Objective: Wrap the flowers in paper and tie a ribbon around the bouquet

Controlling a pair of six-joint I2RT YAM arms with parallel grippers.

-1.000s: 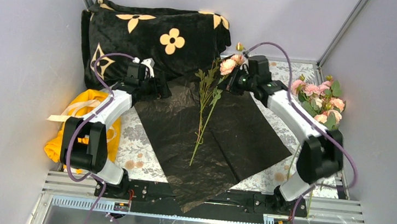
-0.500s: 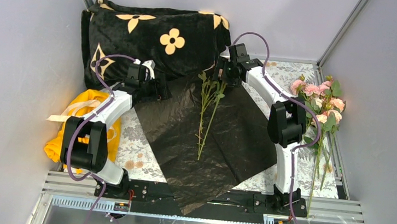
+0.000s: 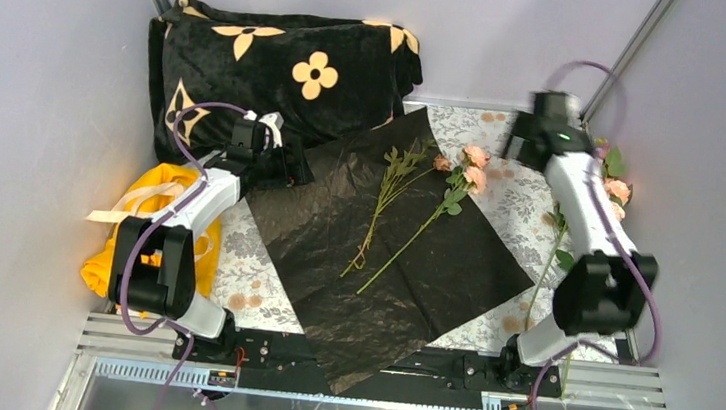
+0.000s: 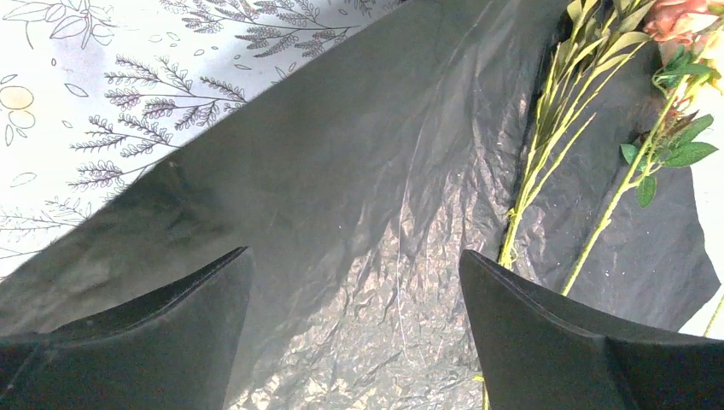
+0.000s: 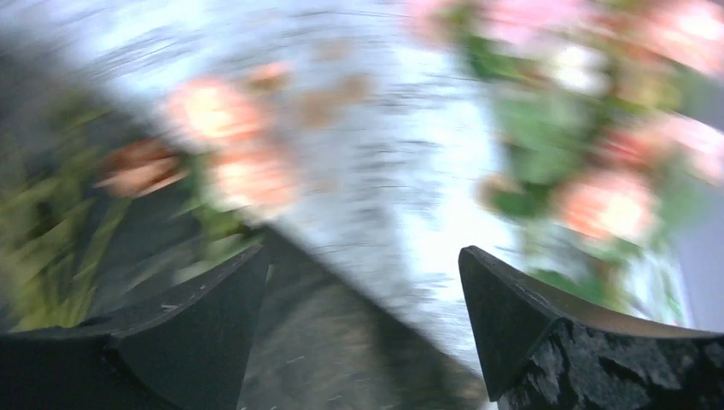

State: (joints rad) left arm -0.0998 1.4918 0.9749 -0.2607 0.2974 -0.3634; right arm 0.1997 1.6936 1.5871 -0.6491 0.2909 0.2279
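Top external: left end effector, seemingly right end effector, wide, empty; blanket behind.

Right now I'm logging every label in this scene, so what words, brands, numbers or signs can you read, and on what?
None: no readable text in any view.
The black blanket bears only tan flower and star shapes, no letters.
The tablecloth bears only printed leaf sprigs, no words.
The right wrist view is blurred by motion; nothing can be read there.
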